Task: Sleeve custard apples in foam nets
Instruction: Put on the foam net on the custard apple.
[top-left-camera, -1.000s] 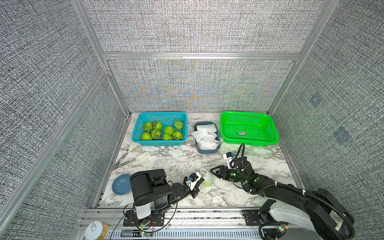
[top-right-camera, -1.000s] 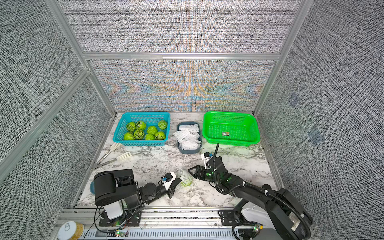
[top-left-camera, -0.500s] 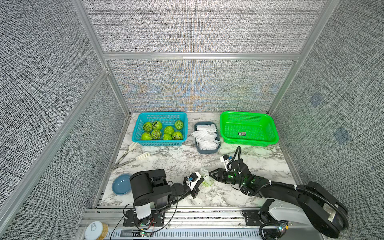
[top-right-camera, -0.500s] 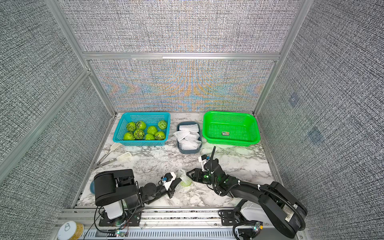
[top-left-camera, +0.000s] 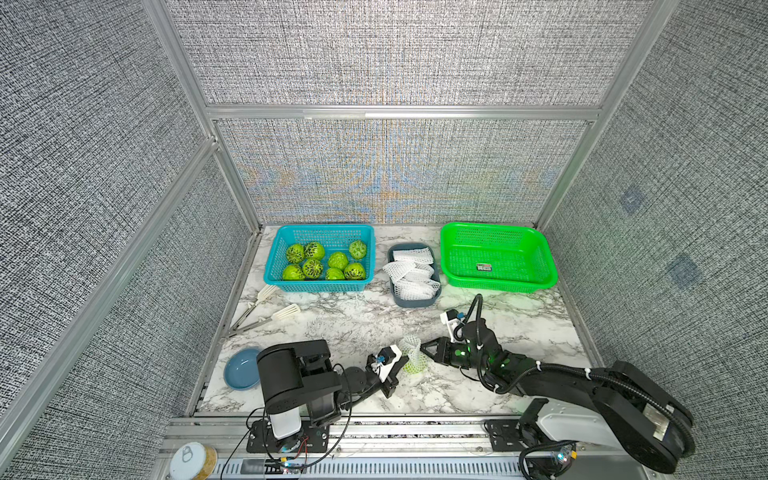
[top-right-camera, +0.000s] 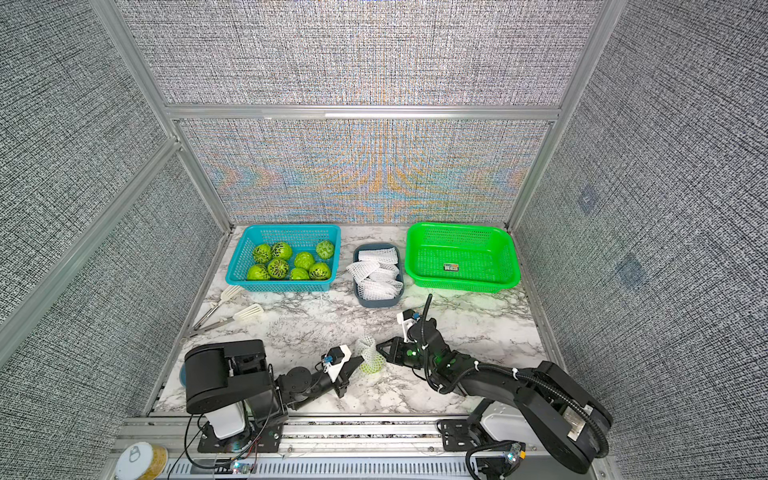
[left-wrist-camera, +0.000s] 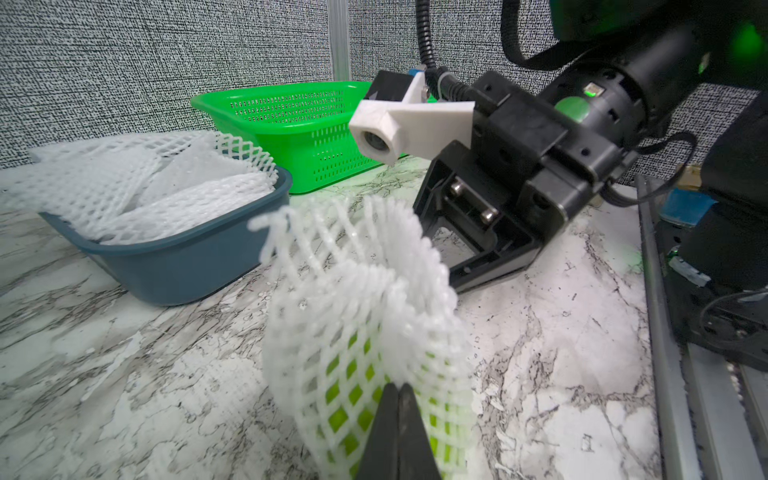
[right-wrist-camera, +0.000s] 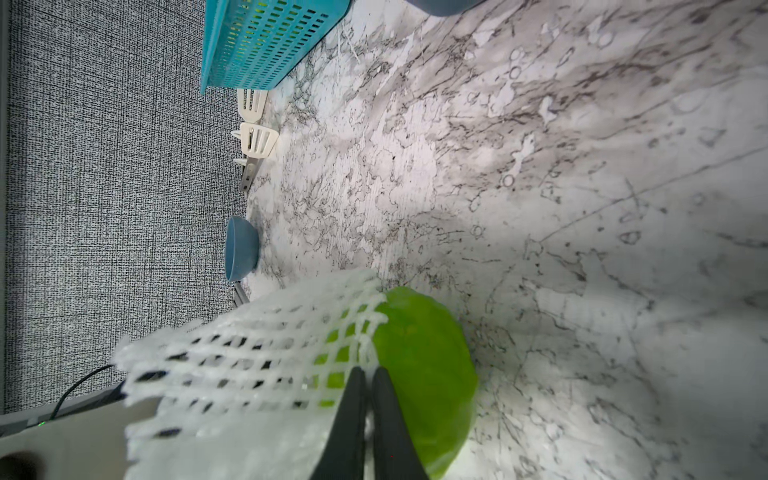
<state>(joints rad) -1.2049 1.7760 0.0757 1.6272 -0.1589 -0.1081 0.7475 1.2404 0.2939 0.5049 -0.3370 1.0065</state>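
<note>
One custard apple lies at the table's front middle, partly inside a white foam net whose free end stands up above it. My left gripper is shut on the net's mesh from the left, with green fruit showing through the holes. From the right, my right gripper is shut on the net's edge where it meets the bare fruit. Several more custard apples sit in the blue basket.
A grey tray of spare foam nets stands at the back middle, and a green basket with only a small label inside at the back right. White tongs and a blue bowl lie on the left.
My right gripper has moved left up to the netted fruit and closed its jaws on the net's edge. The left gripper has stayed shut in place.
</note>
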